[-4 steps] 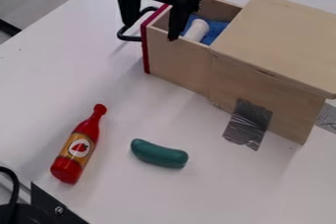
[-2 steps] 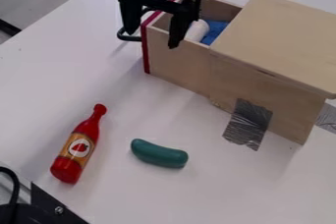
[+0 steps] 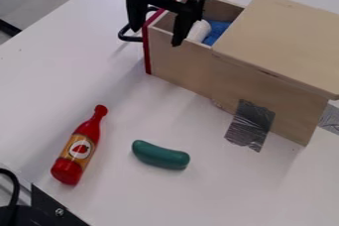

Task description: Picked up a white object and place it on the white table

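Fingers [image 3: 181,28]: one pair, wide apart, holding nothing. White object [image 3: 198,31]: one, in the drawer [image 3: 177,61], just beside the fingers, toward the box [image 3: 281,39]. Handling: centre over it before lowering (drawer walls stand close), then close squarely.

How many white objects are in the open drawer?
1: the white object, in the drawer by the blue item, near the pincer. Others may be hidden under the wooden top or behind the drawer's walls.
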### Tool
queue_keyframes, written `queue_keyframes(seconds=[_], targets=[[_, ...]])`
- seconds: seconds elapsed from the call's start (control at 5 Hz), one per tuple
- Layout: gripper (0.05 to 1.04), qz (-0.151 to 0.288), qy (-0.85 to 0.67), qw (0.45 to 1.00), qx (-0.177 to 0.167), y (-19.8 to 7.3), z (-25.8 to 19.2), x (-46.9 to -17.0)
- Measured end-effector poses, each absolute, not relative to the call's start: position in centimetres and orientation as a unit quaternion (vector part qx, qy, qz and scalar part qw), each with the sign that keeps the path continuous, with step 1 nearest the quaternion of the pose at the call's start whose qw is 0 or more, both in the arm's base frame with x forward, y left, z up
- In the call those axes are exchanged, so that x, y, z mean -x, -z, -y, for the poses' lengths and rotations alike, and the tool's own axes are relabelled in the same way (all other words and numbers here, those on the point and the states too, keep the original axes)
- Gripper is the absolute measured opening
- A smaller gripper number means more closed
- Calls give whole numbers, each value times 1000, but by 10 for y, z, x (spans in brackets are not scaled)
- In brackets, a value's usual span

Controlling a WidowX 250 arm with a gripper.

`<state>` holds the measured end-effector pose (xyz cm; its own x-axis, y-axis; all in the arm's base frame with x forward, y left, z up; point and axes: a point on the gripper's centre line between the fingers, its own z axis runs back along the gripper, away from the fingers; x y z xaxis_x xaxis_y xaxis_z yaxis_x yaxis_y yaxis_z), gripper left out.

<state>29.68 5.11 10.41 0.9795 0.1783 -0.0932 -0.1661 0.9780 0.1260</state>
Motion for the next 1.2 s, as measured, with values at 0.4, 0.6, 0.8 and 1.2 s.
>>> queue_keyframes(seconds=[0.4, 0.6, 0.8, 1.2], targets=[[1000, -51, -73, 994, -67, -98, -60, -316], [1000, -49, -70, 994, -67, -97, -62, -330], [1000, -44, -64, 995, -65, -100, -58, -344], [1000, -31, -64, 996, -59, -107, -52, -356]])
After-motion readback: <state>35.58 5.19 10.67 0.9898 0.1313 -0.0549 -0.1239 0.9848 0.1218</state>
